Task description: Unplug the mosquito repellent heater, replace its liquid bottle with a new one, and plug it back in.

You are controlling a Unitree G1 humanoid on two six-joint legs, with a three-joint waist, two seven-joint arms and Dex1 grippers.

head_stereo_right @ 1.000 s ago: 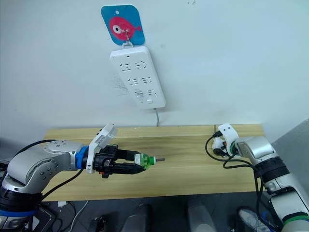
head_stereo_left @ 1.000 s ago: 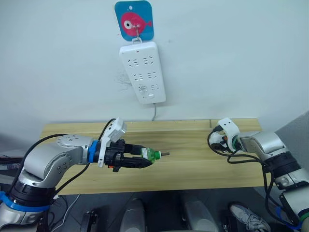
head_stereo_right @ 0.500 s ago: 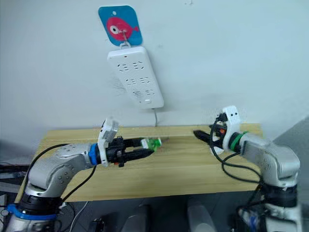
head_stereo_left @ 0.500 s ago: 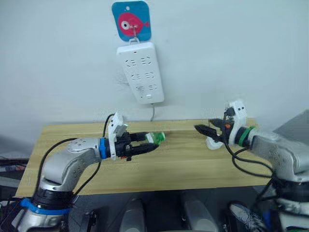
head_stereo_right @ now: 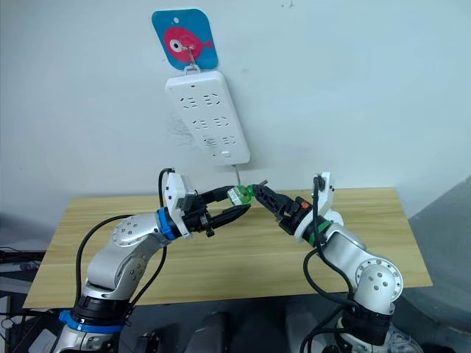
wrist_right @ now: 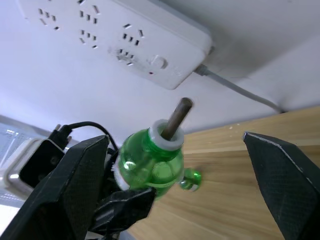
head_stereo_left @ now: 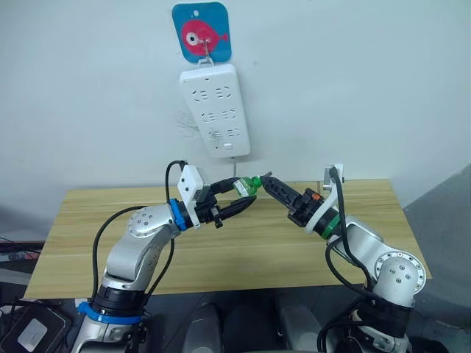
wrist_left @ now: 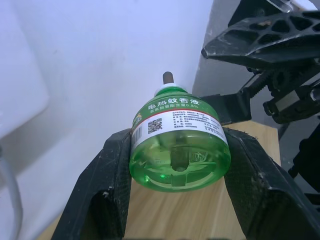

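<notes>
My left gripper (head_stereo_left: 243, 197) is shut on a green liquid bottle (head_stereo_left: 251, 186) and holds it in the air above the wooden table (head_stereo_left: 221, 250), just below the wall power strip (head_stereo_left: 217, 110). In the left wrist view the bottle (wrist_left: 180, 145) sits between both fingers (wrist_left: 107, 190), base toward the camera and wick pointing away. My right gripper (head_stereo_left: 268, 184) faces it from the right and stands open, its fingers (wrist_right: 75, 185) wide on either side of the bottle's wick end (wrist_right: 176, 119) without touching it. The mosquito repellent heater is on the table, mostly hidden behind my right gripper's wrist.
The white multi-socket power strip (head_stereo_right: 210, 114) hangs from a blue hook plate with a pink fish (head_stereo_right: 182, 38), and its cable drops behind the table. The table's surface (head_stereo_right: 243, 257) holds the white heater below the right arm.
The left arm has moved the bottle toward the middle. The right gripper has swung in from the table's right end and now stands open around the bottle's wick end.
</notes>
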